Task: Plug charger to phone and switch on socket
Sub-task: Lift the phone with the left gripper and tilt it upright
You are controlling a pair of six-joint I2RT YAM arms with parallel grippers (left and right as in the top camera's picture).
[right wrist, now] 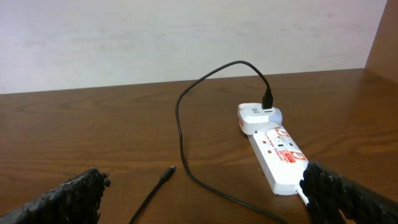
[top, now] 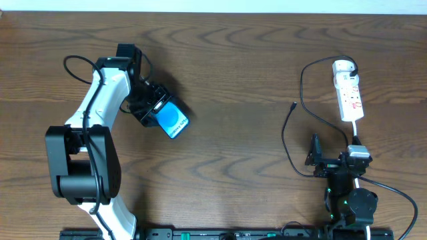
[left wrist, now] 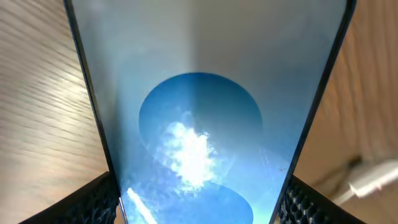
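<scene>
Where the left arm extends over the left half of the wooden table (top: 240,60), the left gripper (top: 157,111) is clamped on the phone (top: 174,122). In the left wrist view, the two black fingers (left wrist: 93,200) press against the opposite dark edges of the phone. Its blue screen is lit and faces up, and it fills most of that view. The phone is raised off the table.

Right of centre, the free plug (top: 294,105) of the charger (top: 285,137) lies on bare wood, well apart from the phone. The black cable runs from this plug toward the right arm. It also loops up to a white adapter (right wrist: 254,116) seated in the far, rounded end of the socket (top: 349,93).

At the lower right, the right gripper (right wrist: 204,186) has its fingers (right wrist: 73,196) spread wide and holds nothing. It faces the socket, which lies flat near the right edge of the table with its red-marked switches (right wrist: 281,149) facing up. The switch positions cannot be read.
</scene>
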